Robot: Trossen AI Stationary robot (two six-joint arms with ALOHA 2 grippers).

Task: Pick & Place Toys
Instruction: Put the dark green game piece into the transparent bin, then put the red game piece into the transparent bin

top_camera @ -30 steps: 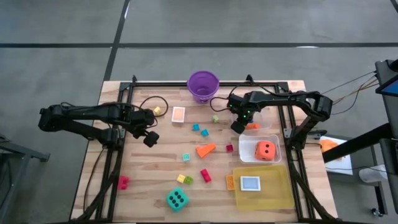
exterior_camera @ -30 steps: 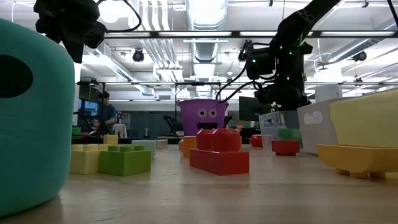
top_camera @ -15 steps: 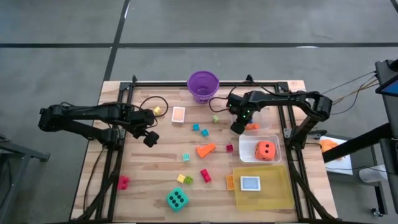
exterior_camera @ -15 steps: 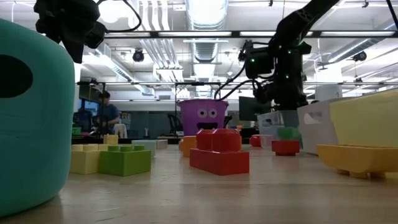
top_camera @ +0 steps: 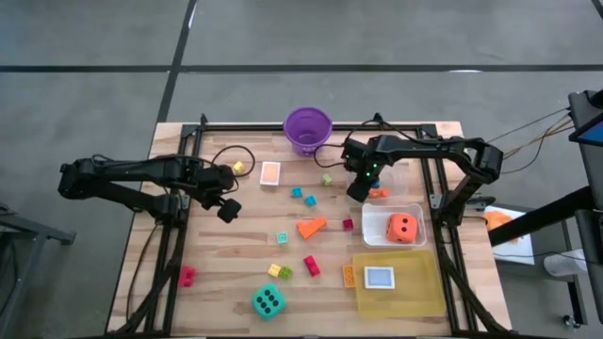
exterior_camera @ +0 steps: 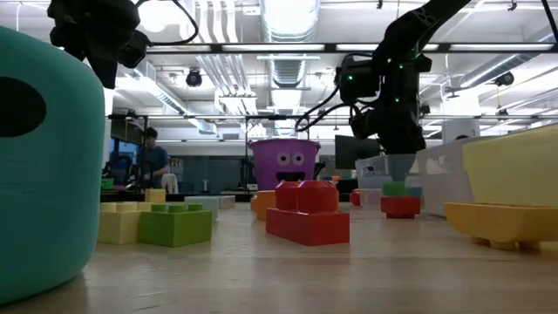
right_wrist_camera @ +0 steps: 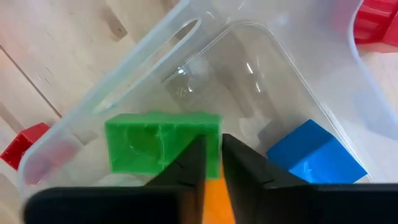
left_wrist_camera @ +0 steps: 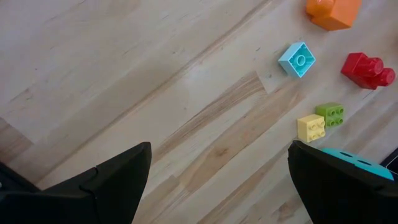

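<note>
My right gripper [right_wrist_camera: 213,140] points down into a small clear tub [right_wrist_camera: 155,46] at the table's right. Its fingers stand a narrow gap apart, on either side of the end of a green block [right_wrist_camera: 158,149]. A blue block [right_wrist_camera: 314,152] and an orange piece [right_wrist_camera: 214,199] lie in the same tub. In the high view this gripper [top_camera: 357,191] is over the left part of the tub. My left gripper [top_camera: 226,209] hangs open above bare wood at the left, its fingers [left_wrist_camera: 118,180] wide apart. More toys lie loose on the table: an orange wedge [top_camera: 312,227], a teal die [top_camera: 268,301] and a red block [top_camera: 311,265]. My right gripper comes from above, pointing down, with its fingertips on either side of the green block's end wall [right_wrist_camera: 214,130]. Whether they touch it, I cannot tell. The block lies in the clear tub with its hollow side up.
A purple bucket [top_camera: 307,127] stands at the far edge. A larger clear tub [top_camera: 415,212] holds an orange die [top_camera: 402,226]. Near it, a yellow tray [top_camera: 415,292] holds a card. Small blocks [top_camera: 279,271] dot the middle of the table, and a black frame rail [top_camera: 174,235] runs along each side.
My right gripper has turned a little over the small tub and shifted slightly toward the table's left. The green block stays low in the tub.
</note>
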